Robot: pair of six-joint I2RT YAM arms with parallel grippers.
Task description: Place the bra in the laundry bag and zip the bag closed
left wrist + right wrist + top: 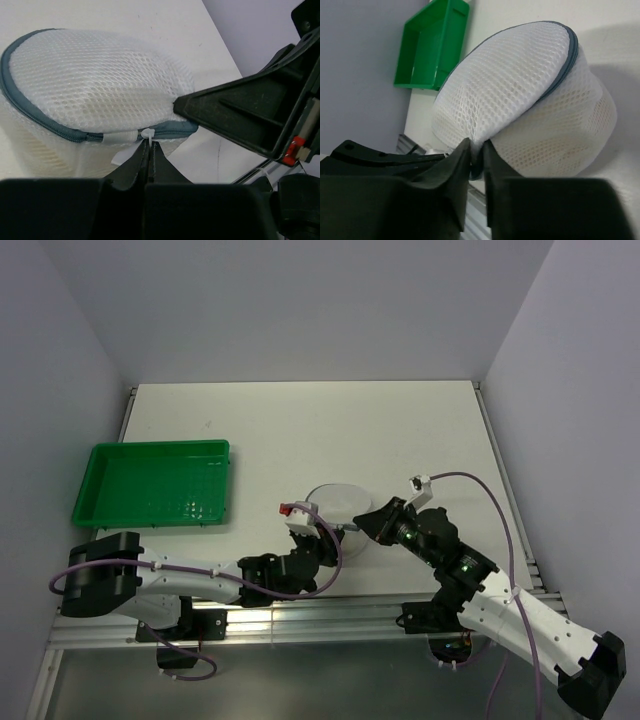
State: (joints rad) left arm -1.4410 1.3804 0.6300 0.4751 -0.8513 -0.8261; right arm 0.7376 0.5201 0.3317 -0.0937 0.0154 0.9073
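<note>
White table (300,430), pale bare walls on three sides; green tray (155,483) well off to the left, apart from the work.

Laundry bag (335,500) was held up above the table between the two arms, near the front edge. It was domed, with the upper mesh half lying over the lower. A faint yellowish tint showed through the mesh, taken to be the bra (95,107) inside; its shape could not be made out.

Left gripper (148,150): fingers pressed together, tips at the white tie of the zipper pull (147,134), apparently pinching it. The pull lay straight ahead of these jaws on the bag's near rim.

Right gripper (477,150): fingers drawn nearly together with the bag's rim nipped between them, just to the right of the pull as the left wrist camera saw it.

Key relation: the blue zipper trim (60,127) ran crosswise to the left jaws, curving away along the rim on both sides of the pull. The left arm was the one on the pull; the right looked to be the anchor. Judged that any pull must follow the rim's curve, not go straight out from the bag. How much zipper remained open could not be told.
</note>
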